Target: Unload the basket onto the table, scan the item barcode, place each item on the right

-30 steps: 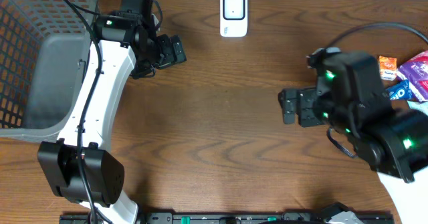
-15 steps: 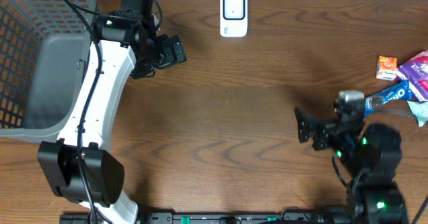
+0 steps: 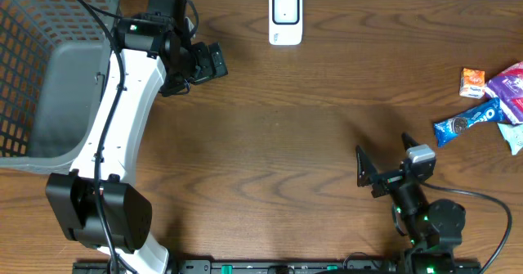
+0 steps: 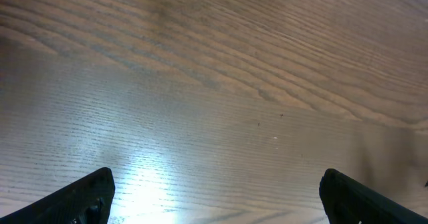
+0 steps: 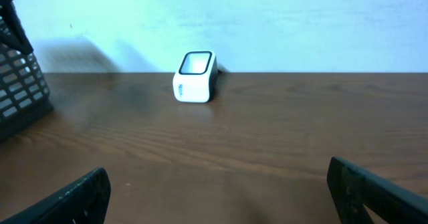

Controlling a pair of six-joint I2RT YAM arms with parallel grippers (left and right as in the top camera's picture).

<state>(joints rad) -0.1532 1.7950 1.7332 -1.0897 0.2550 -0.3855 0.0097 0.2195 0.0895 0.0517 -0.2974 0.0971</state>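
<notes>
The white barcode scanner point(image 3: 285, 17) stands at the back middle of the table; in the right wrist view the scanner point(image 5: 195, 77) is far ahead, against the wall. Snack packets lie at the right edge: a blue cookie packet point(image 3: 466, 121), a small orange packet point(image 3: 472, 83) and a purple packet point(image 3: 508, 90). My right gripper point(image 3: 367, 169) is open and empty near the front edge, well left of and below the packets. My left gripper point(image 3: 206, 64) is open and empty at the back left, over bare wood. Both wrist views show wide-spread fingertips point(image 4: 87, 198) point(image 5: 374, 190) with nothing between them.
A grey mesh basket point(image 3: 33, 29) fills the back left corner, and its wall point(image 5: 20, 77) shows at the left of the right wrist view. A teal packet point(image 3: 515, 135) pokes in at the right edge. The table is dark wood point(image 3: 278, 143).
My right arm has drawn back from beside the snack packets down to the front edge, still open and empty. The left arm has not moved.
</notes>
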